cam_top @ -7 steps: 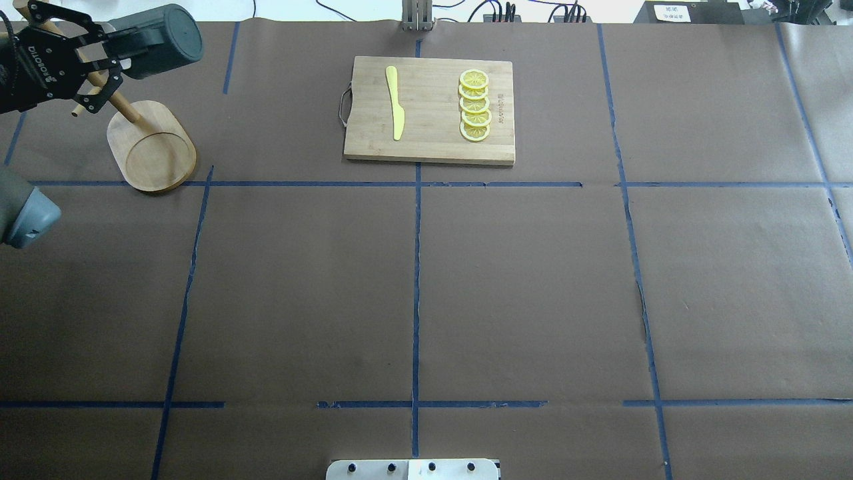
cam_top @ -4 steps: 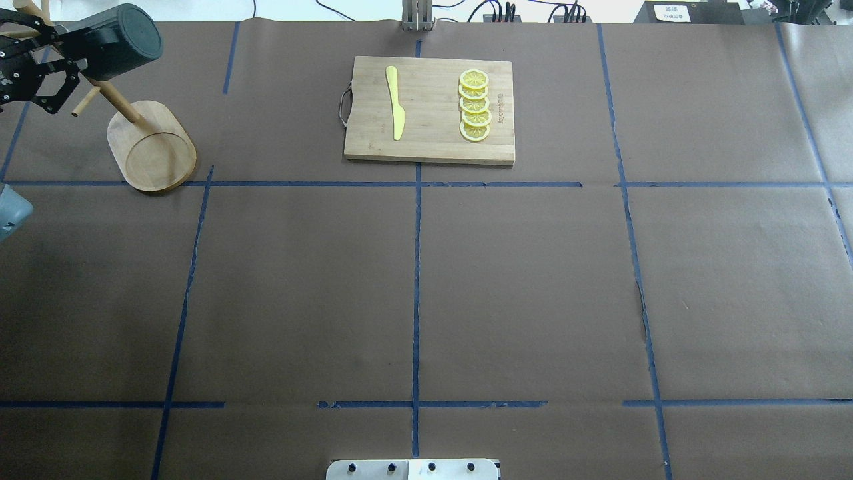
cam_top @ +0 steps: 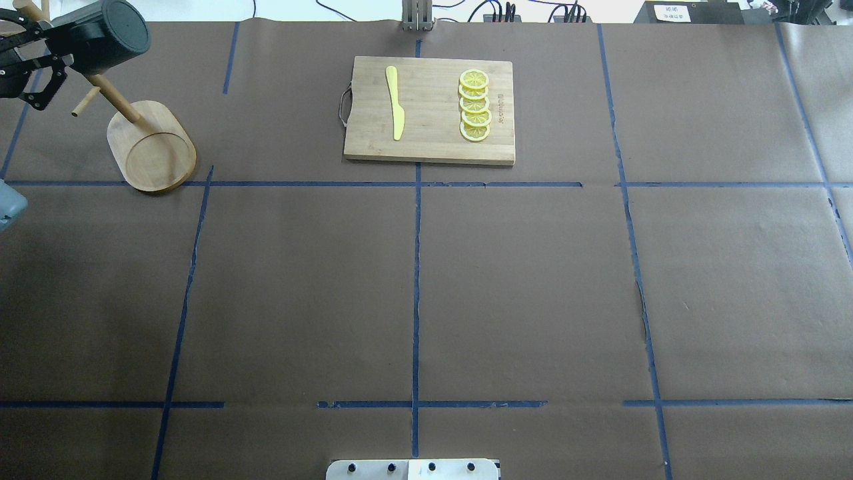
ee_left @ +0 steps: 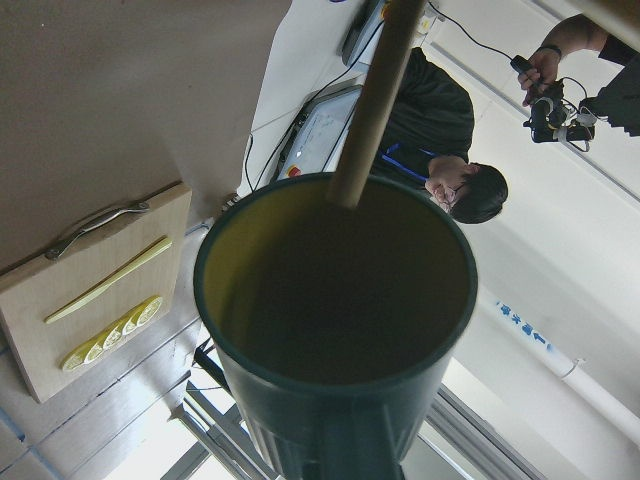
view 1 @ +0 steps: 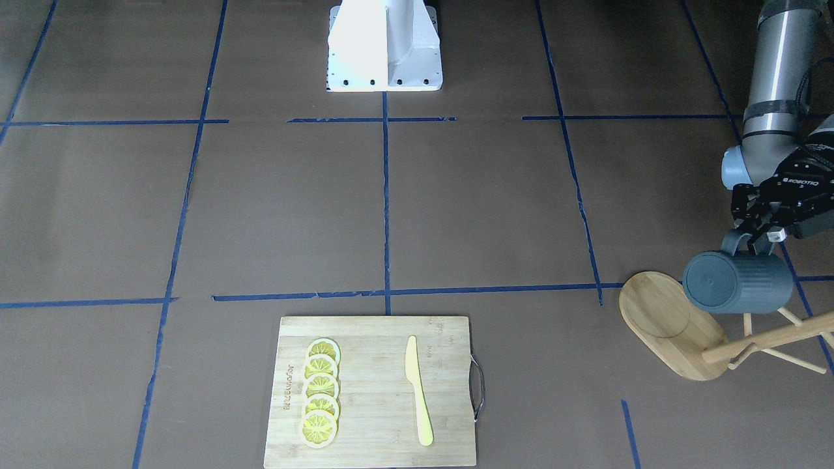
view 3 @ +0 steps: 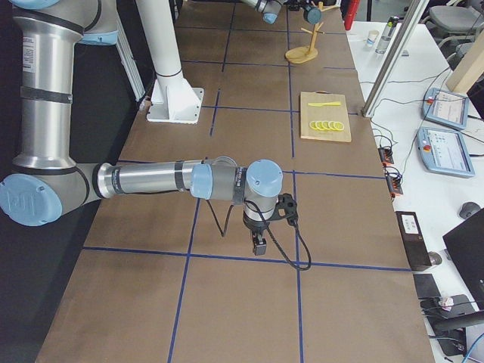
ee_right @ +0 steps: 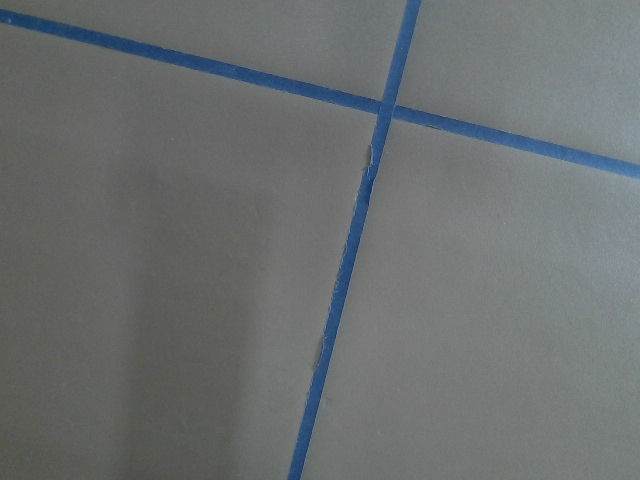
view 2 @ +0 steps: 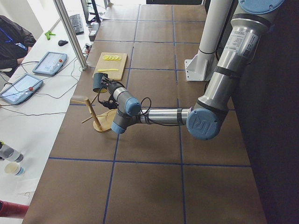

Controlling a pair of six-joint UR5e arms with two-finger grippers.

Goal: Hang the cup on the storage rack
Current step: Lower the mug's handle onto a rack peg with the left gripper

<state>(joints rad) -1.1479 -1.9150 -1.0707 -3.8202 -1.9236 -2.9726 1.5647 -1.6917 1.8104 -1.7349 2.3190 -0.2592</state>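
Holding the cup (view 1: 738,283) by its handle, my left gripper (view 1: 749,246) has its fingers pinched narrow. The cup lies on its side in the air above the storage rack (view 1: 671,326), up among its pegs. A cutting board (view 1: 371,391) sits well apart from the rack. My right gripper (view 3: 259,243) hangs far from the rack; its fingers stand wide open.

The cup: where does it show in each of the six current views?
Front-facing: cup at the right edge, mid-height.
Overhead: top left corner.
Exterior left: upper left of centre.
Exterior right: top edge, right of centre, small.
Left wrist: fills the middle, mouth toward the camera.
Right wrist: not in it.
Shared landmark: cutting board, in every view but the right wrist's.
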